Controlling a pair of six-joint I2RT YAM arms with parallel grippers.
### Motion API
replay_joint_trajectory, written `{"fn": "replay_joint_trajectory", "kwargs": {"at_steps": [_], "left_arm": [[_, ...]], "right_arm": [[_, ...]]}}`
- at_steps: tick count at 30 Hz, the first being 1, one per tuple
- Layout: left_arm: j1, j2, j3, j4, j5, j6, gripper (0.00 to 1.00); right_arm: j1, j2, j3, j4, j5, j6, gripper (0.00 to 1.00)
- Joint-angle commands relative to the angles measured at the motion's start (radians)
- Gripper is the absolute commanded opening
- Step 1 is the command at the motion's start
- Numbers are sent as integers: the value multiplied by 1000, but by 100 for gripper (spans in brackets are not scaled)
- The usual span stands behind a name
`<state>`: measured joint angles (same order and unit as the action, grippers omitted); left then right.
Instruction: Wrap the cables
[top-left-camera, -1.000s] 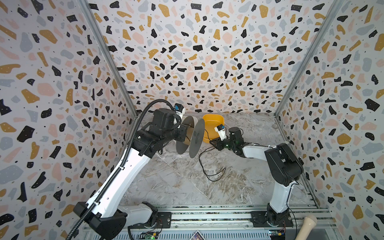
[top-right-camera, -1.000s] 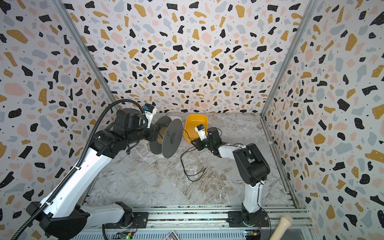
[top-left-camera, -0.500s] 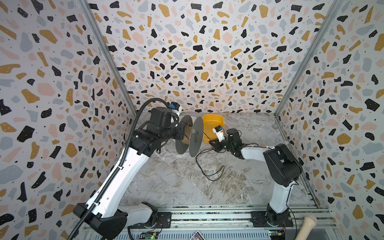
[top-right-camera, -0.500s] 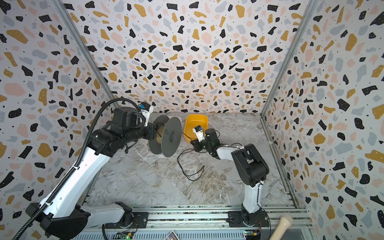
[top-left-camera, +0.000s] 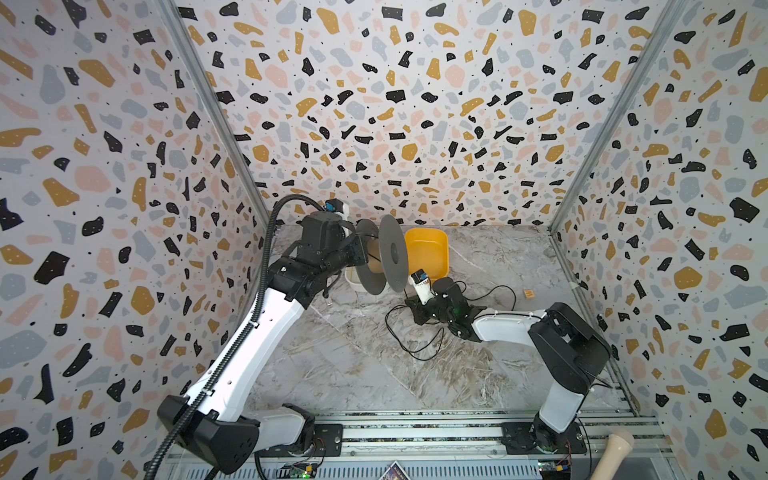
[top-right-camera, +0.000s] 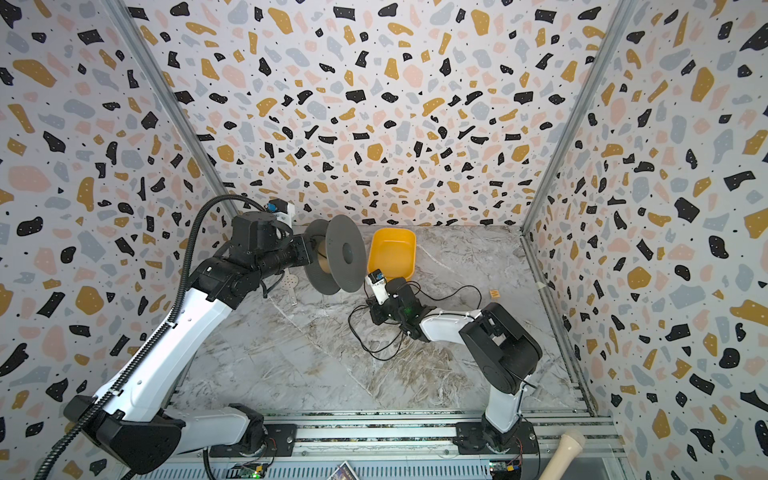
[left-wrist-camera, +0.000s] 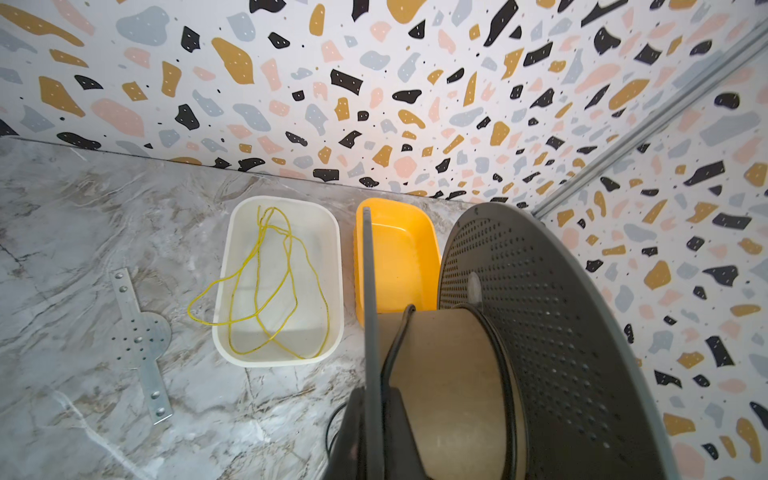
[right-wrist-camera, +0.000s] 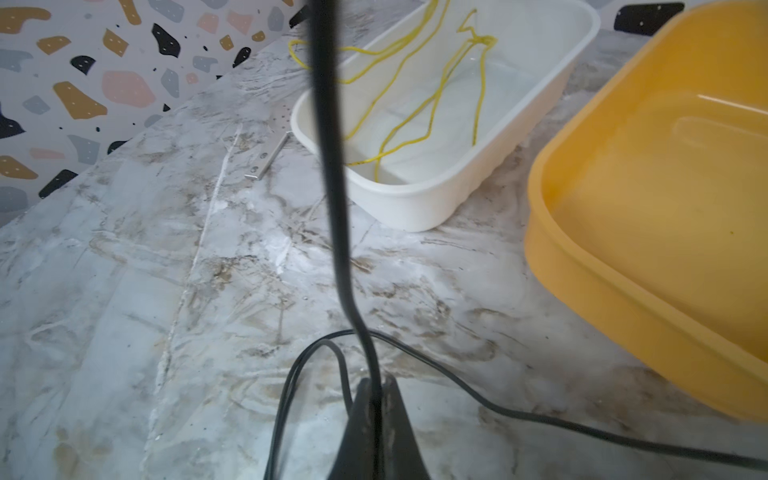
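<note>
Left wrist: one cable (left-wrist-camera: 394, 338), two trays (left-wrist-camera: 276, 360) (left-wrist-camera: 415, 249)

two robot arms, left arm (top-left-camera: 257, 340) and right arm (top-left-camera: 503, 328); one grey spool (top-left-camera: 390, 241); one black cable (right-wrist-camera: 338, 216); one yellow cord (left-wrist-camera: 266, 286); two tubs, a white tub (left-wrist-camera: 274, 359) and a yellow tub (top-left-camera: 426, 251); one perforated metal bracket (left-wrist-camera: 141, 332); one small wooden block (top-left-camera: 528, 294); one wooden handle (top-left-camera: 615, 446)

The fingers (left-wrist-camera: 353, 428) pinch the thin near flange of a grey spool (left-wrist-camera: 540, 332). The black cable (left-wrist-camera: 395, 345) loops over its cardboard core. Beyond, on the marble worktop (left-wrist-camera: 83, 232), a white tray (left-wrist-camera: 338, 291) holding a yellow cord (left-wrist-camera: 286, 266) sits just beside a yellow tray (left-wrist-camera: 399, 249). A metal strip (left-wrist-camera: 141, 336) lies nearby.
</note>
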<state>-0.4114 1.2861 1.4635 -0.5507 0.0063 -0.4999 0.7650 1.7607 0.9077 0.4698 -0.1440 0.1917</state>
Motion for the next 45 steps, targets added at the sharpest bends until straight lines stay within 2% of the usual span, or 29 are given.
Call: {"fn": "replay_joint_trajectory", "kwargs": {"at_steps": [1,11,21,26,32,37,45], "left_arm": [[9,-40,-27,224,-47,-95,0],[19,-82,-130,305,-217,-191,0],[15,-73,-227,290,-383,-168,0],[-5,-72,-253,264,-457,-113,0],[-75,-56,-226,190,-578,19,0],[-109,-1,-166,100,-551,130,0],[-132,-1,-165,52,-552,234,0]], "right_arm": [[37,-59,-1,-21,94,-22,0],[212,-117,11,-32,285,-108,0],[334,-144,174,-195,449,-224,0],[346,-153,265,-280,434,-215,0],[347,-172,362,-367,443,-214,0],[339,-129,495,-504,476,-244,0],[263,-137,556,-590,453,-216,0]]}}
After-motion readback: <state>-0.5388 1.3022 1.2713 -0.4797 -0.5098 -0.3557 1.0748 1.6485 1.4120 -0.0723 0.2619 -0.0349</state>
